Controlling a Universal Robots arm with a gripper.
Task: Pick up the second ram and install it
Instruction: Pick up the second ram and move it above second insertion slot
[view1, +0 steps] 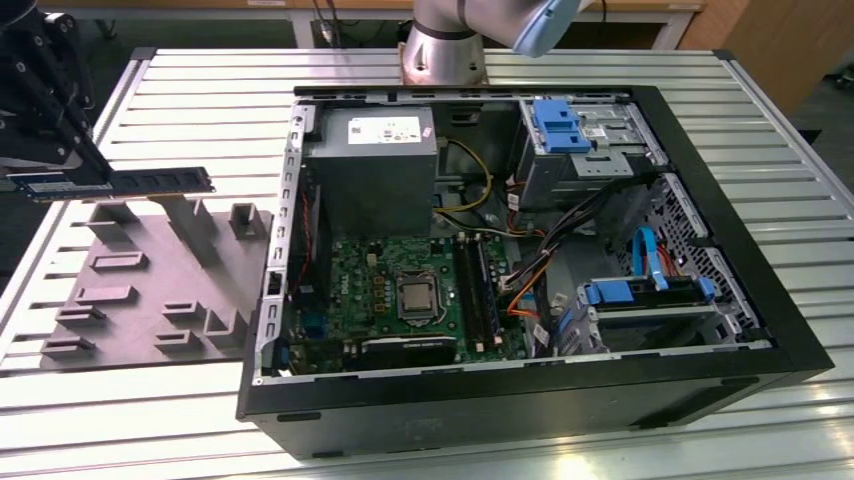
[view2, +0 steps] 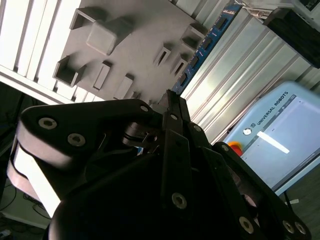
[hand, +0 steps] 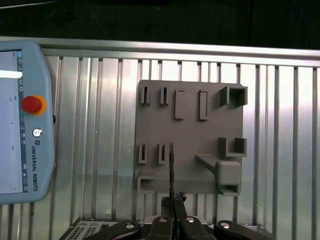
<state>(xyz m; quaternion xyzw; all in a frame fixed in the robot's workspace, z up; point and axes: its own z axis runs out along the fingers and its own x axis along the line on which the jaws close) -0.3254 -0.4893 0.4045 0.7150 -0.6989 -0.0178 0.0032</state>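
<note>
**Gripper** (view1: 60, 180): closed on the second ram (view1: 147, 183), pinching it near its middle. In the first wrist view the fingers (hand: 162, 227) met on either side of the stick's thin edge (hand: 171, 165).

**Second ram:** held level and on edge, its two ends pointing toward the exterior view's left and right. It hung above the grey fixture block (view1: 147, 290), clear of the upright posts. The grip near the middle probably left most of the stick free, and the on-edge attitude was judged to suit a slot.

**Fixture block:** lay flat on the slatted metal table (view1: 134, 420), just beside the open computer case (view1: 534, 400).

**Case:** lay on its side, with the motherboard (view1: 400, 290) facing up. The long black memory slots (view1: 478, 290) were well apart from the stick.

**Teach pendant** (hand: 25, 125): rested on the table beside the fixture.
</note>
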